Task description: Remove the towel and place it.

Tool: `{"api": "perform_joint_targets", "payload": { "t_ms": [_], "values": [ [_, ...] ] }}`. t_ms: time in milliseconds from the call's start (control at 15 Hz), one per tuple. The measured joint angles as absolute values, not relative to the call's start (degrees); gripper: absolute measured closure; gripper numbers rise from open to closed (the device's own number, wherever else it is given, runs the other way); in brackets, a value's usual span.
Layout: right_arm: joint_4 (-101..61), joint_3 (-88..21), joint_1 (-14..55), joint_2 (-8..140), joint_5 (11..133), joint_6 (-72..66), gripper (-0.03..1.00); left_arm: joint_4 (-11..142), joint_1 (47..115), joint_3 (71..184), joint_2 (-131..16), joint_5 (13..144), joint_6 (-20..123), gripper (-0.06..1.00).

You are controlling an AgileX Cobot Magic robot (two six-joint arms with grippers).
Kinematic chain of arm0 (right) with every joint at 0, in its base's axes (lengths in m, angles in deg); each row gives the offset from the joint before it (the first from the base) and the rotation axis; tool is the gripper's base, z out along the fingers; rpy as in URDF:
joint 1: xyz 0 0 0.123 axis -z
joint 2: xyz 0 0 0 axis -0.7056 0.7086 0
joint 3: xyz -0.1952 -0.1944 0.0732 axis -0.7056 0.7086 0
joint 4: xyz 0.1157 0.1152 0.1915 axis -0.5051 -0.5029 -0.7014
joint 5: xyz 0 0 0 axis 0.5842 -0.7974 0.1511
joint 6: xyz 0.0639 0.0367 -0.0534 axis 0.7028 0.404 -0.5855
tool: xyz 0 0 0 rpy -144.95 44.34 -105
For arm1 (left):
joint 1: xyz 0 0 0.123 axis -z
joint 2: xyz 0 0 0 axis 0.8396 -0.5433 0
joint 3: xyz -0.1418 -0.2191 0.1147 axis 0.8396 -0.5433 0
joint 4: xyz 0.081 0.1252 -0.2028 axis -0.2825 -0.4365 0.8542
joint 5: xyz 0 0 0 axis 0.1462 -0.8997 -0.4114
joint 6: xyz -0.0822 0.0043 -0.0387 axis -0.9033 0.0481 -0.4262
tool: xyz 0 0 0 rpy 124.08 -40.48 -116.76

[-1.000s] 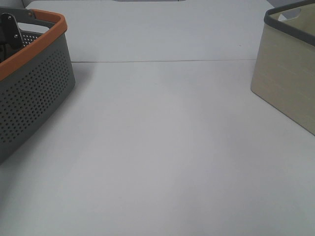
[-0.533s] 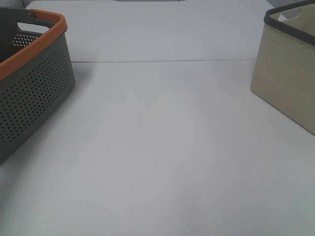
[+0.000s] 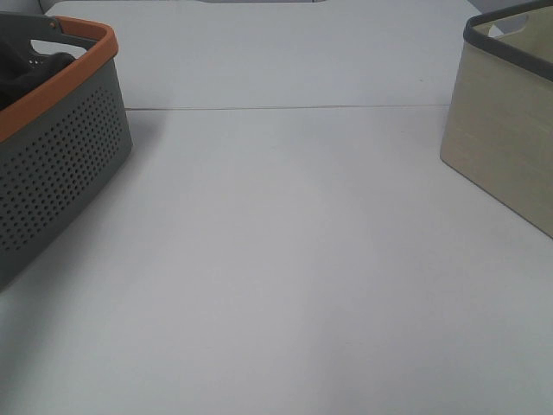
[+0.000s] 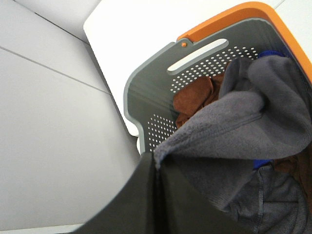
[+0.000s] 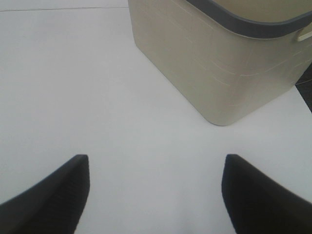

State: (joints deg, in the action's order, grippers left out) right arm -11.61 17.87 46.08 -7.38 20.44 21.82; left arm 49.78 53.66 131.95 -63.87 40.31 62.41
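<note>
1. The towel [image 4: 243, 126], a dark grey terry cloth, lies bunched inside the grey basket [image 4: 151, 92] with the orange rim, one edge drawn up out of the heap.
2. The left gripper [image 4: 157, 161] is clenched on that raised edge; its two dark fingers [image 4: 141, 200] are pressed together with the cloth pinched at their tips.
3. Under and behind the towel in the same basket lie a brown cloth [image 4: 192, 95] and a small patch of something blue [image 4: 261, 163].
4. In the high view the basket sits at the upper left of the frame, on the white table [image 3: 285, 259]. A dark hump of cloth shows just above its rim, beside the handle slot. The left gripper itself is not seen there.
5. The right gripper [image 5: 156, 161] is released, its fingers spread wide with nothing between them, hanging over bare table.
6. A beige bin [image 5: 214, 63] with a dark grey rim stands near the right gripper, at the upper right of the high view, well apart from the basket.
</note>
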Motion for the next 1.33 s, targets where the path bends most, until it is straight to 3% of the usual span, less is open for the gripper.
{"api": "perform_joint_targets", "payload": {
  "t_ms": [467,867,1000,1133,1333],
  "values": [
    [-12.2,16.8,46.1,-7.4,21.8,21.5,0.30,57.6,53.7,145.0,-59.3,37.2,66.8,0.94],
    [-25.2,12.7,46.1,-2.6,22.4,12.1,0.30,87.5,53.7,152.7,-59.3,37.1,85.3,0.94],
    [-34.6,11.2,46.1,3.3,22.4,2.7,0.30,100.3,53.8,155.2,-60.3,36.8,92.1,0.94],
    [-47.1,10.4,46.1,10.8,22.7,-9.9,0.30,106.8,58.8,157.9,-63.5,33.3,95.1,0.94],
    [-54.3,10.4,46.1,14.9,25.0,-15.9,0.30,104.7,65.1,157.9,-66.4,32.6,94.9,0.94]
  ]
}}
